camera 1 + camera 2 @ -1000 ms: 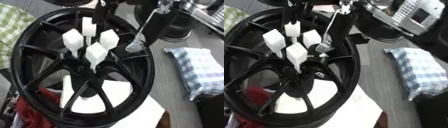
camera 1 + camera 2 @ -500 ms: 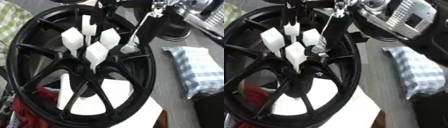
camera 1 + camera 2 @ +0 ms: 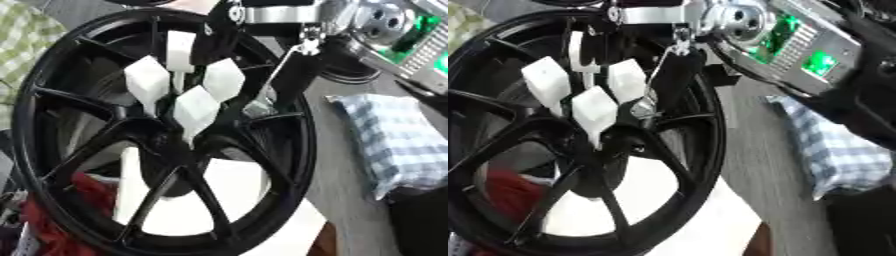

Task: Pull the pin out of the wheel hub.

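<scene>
A large black spoked wheel (image 3: 296, 165) stands tilted and fills most of both views. From its hub (image 3: 175, 145) rise several white pins with blocky heads; the nearest pin (image 3: 197, 106) stands just above the hub's middle and the farthest pin (image 3: 179, 47) is higher up. My right hand (image 3: 227, 30) comes in from the top right, just above and behind the pins. One dark finger (image 3: 289, 80) with a thin silver link reaches down beside the right-hand pin (image 3: 224, 80). Whether any finger is curled round a pin is hidden. My left hand does not show.
My right forearm (image 3: 789, 40), silver with green lights, crosses the upper right. A blue-and-white checked cloth (image 3: 394, 140) lies on the grey floor to the right. A green checked cloth (image 3: 26, 35) is at upper left. Something red (image 3: 52, 210) and a white surface (image 3: 236, 200) show through the spokes.
My right arm has moved left and down toward the pins, its forearm now filling the upper right. The rest of the picture has hardly shifted, so the camera stayed about still. The pins stand as before.
</scene>
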`<action>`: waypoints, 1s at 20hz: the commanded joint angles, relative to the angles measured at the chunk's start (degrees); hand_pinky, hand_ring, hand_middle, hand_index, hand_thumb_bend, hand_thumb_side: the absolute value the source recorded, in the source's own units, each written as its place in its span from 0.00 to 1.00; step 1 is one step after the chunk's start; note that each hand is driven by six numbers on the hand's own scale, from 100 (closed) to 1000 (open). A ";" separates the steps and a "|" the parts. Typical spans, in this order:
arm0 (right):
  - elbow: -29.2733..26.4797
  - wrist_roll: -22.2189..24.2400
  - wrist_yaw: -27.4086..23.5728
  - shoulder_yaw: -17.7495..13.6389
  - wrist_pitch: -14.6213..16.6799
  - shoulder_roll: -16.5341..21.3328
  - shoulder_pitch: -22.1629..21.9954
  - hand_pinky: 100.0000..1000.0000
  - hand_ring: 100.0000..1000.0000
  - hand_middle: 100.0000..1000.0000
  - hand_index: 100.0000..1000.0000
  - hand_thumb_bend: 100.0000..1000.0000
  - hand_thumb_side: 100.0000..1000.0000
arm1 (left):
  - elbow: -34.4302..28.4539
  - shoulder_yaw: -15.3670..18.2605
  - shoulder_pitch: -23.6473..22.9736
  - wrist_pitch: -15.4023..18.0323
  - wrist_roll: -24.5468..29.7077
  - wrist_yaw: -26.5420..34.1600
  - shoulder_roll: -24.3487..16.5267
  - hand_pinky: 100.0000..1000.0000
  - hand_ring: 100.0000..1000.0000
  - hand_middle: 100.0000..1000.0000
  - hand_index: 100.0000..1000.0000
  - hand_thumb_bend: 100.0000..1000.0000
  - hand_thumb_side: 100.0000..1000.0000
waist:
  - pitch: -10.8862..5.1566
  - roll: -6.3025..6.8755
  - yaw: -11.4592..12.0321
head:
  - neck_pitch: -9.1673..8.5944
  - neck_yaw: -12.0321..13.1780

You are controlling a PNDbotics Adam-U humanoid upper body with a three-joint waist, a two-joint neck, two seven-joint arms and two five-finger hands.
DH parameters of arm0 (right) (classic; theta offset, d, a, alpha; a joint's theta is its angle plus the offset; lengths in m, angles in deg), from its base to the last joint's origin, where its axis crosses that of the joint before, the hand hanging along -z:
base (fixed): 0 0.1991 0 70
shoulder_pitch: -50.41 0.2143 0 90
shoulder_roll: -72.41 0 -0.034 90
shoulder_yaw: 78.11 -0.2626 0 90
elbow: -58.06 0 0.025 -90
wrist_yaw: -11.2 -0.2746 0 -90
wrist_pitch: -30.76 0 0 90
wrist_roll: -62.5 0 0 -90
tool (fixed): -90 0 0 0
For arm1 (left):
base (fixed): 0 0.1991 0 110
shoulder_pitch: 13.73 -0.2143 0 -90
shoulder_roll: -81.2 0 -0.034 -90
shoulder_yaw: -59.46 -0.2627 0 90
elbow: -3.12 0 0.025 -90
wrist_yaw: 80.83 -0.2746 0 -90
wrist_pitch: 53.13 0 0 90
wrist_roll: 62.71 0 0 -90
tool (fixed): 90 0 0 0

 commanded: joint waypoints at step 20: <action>-0.65 -3.28 3.07 -3.68 -1.42 3.29 -2.74 0.75 0.77 0.68 0.73 0.38 0.00 | -1.16 -0.16 0.97 -0.34 0.99 -0.76 -0.11 0.82 0.85 0.73 0.78 0.12 0.95 | 0.98 -0.38 0.94 | -1.33 -0.51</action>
